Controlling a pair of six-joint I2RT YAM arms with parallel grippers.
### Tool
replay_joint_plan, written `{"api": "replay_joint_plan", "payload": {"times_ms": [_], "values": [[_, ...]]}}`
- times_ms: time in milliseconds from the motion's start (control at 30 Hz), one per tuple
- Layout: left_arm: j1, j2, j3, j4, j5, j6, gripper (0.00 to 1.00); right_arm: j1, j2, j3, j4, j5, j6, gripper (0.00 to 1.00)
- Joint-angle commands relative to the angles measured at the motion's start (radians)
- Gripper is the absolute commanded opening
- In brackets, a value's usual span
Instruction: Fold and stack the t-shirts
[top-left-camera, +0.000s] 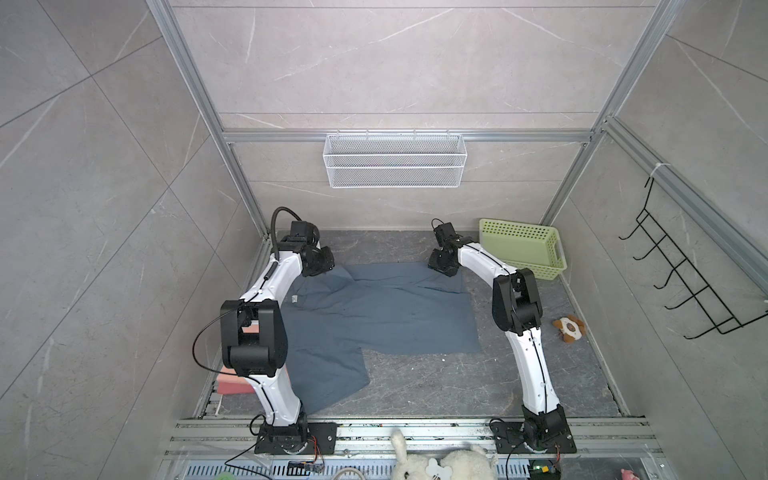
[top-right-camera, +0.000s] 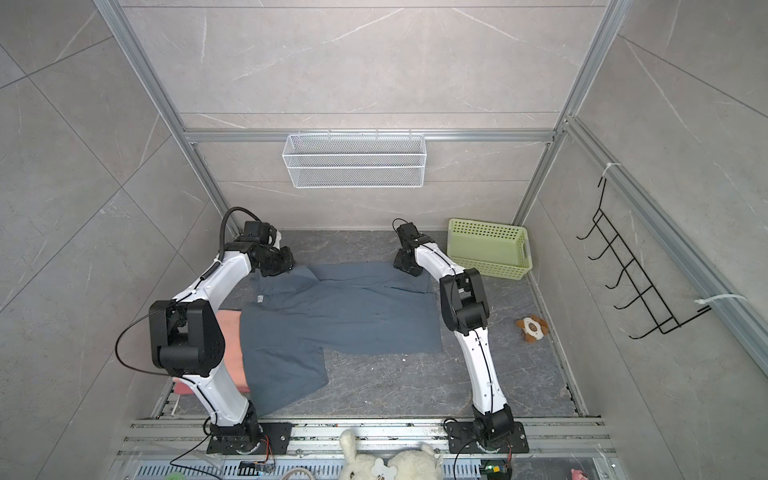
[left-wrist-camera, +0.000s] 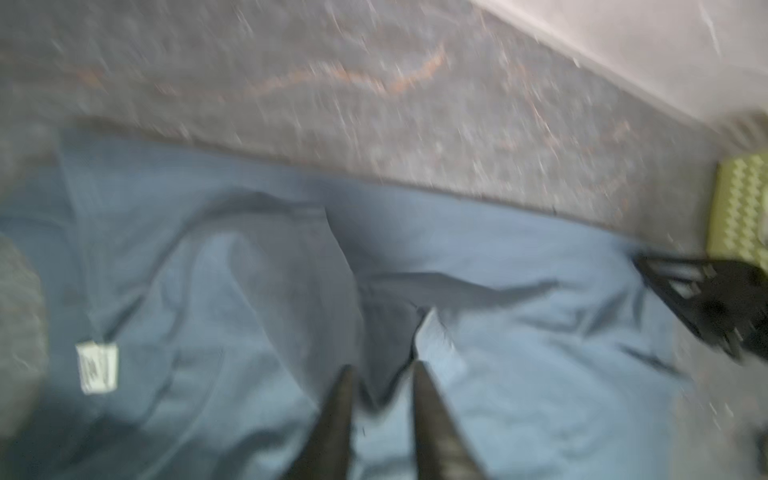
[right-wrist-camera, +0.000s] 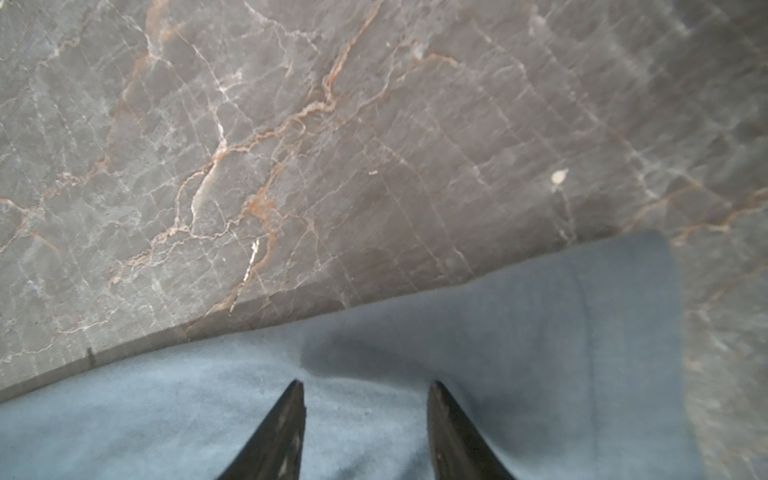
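Across the dark marble tabletop (top-left-camera: 436, 386), spread mostly flat with a few creases: slate blue-grey t-shirt (top-left-camera: 374, 307), its near-left part overlapping the salmon-pink t-shirts (top-right-camera: 230, 328) beneath the left arm. At its far left corner, left gripper (left-wrist-camera: 383, 368), blurred, 2 fingers narrowly parted well above a raised fold, nothing clamped between. At its far right corner, right gripper (right-wrist-camera: 365, 384), fingers wide apart over the cloth edge, gripping nothing. Just beyond, pale green basket (top-left-camera: 523, 249); well right, plush toy (top-left-camera: 570, 328).
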Motion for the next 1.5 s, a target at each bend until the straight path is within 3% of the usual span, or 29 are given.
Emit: {"api": "replay_joint_plan", "payload": {"times_ms": [0, 67, 233, 433, 600, 867, 1233, 1467], "values": [[-0.004, -0.092, -0.030, -0.049, 0.074, 0.046, 0.51, -0.004, 0.033, 0.003, -0.047, 0.021, 0.018, 0.50], [0.001, -0.099, -0.039, -0.004, 0.009, 0.044, 0.56, -0.003, 0.034, 0.008, -0.049, 0.017, 0.018, 0.50], [0.015, 0.020, 0.086, -0.023, -0.052, 0.033, 0.56, -0.004, 0.033, 0.016, -0.055, 0.013, 0.019, 0.50], [0.043, 0.151, 0.133, -0.054, -0.231, -0.048, 0.55, -0.004, -0.007, -0.040, -0.024, 0.010, 0.042, 0.50], [0.086, 0.259, 0.201, -0.013, -0.161, -0.123, 0.54, -0.004, -0.034, -0.069, -0.012, -0.014, 0.059, 0.50], [0.075, 0.367, 0.323, -0.028, -0.110, -0.133, 0.54, -0.004, -0.076, -0.082, 0.016, -0.021, 0.058, 0.50], [-0.018, 0.457, 0.395, -0.082, -0.211, -0.088, 0.50, -0.004, -0.062, -0.051, 0.000, -0.030, 0.053, 0.51], [-0.032, 0.517, 0.436, -0.114, -0.253, -0.096, 0.40, -0.004, -0.071, -0.055, 0.000, -0.031, 0.046, 0.50]]}}
